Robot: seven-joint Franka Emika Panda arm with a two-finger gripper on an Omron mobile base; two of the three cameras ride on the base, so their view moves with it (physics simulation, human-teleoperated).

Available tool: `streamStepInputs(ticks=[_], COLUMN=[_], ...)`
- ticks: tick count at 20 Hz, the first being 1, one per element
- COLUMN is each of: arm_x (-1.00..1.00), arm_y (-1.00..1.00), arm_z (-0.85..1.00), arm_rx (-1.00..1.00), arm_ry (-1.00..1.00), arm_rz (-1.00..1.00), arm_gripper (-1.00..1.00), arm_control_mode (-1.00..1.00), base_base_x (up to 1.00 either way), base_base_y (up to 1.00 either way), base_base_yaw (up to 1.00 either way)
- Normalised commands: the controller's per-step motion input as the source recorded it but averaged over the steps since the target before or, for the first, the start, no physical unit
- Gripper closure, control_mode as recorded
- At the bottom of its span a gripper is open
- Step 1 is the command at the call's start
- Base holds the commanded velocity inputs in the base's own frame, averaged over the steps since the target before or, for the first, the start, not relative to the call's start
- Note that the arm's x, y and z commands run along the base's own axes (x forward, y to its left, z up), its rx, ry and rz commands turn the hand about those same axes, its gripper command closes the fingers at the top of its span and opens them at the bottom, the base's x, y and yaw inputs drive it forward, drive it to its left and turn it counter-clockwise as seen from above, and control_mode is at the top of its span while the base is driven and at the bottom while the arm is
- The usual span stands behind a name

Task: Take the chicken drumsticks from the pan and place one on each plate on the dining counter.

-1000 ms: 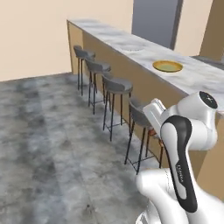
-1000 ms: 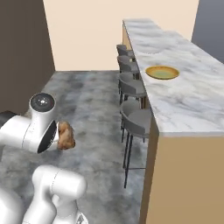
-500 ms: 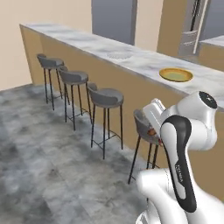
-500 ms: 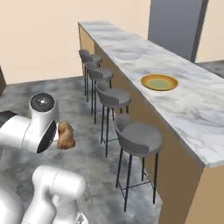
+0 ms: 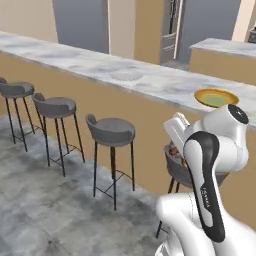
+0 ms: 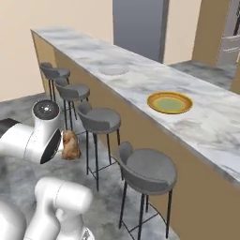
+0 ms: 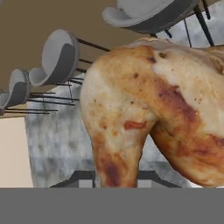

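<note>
Glossy, lumpy orange-brown chicken drumstick [image 7: 153, 109]; veined marble top and plain matt tan wooden front on the dining counter [image 6: 140, 77]; smooth mustard-yellow plate [image 6: 169, 102]; grey stools [image 6: 146, 168] on thin dark metal legs.

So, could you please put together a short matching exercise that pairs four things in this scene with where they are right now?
Things:
1. chicken drumstick
2. yellow plate
3. white-grey plate
4. bar stools

Places:
A. on the dining counter, nearer the robot
B. on the floor along the counter's wooden front
C. held in the shut pincer, above the floor
D. on the counter, farther along than the other plate

Pairs: 1-C, 2-A, 3-D, 4-B
</note>
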Motion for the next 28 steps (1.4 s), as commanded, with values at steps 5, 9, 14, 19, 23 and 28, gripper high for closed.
streamStepInputs(ticks=[5, 9, 14, 19, 23, 28], arm_x=[0.00, 0.00, 0.00, 0.00, 0.00, 0.00], arm_y=[0.00, 0.00, 0.00, 0.00, 0.00, 0.00], arm_z=[0.00, 0.00, 0.00, 0.00, 0.00, 0.00], arm_rx=[0.00, 0.00, 0.00, 0.00, 0.00, 0.00], arm_ry=[0.00, 0.00, 0.00, 0.00, 0.00, 0.00], arm_rz=[0.00, 0.00, 0.00, 0.00, 0.00, 0.00], arm_gripper=[1.00, 1.00, 1.00, 1.00, 1.00, 1.00], arm_control_mode=[1.00, 1.00, 1.00, 1.00, 1.00, 1.00], base_base_x=[1.00, 0.99, 0.93, 0.85, 0.65, 0.57], base_base_y=[0.95, 0.94, 0.89, 0.58, 0.27, 0.22], base_base_yaw=[-0.44, -0.43, -0.42, -0.38, -0.37, -0.34])
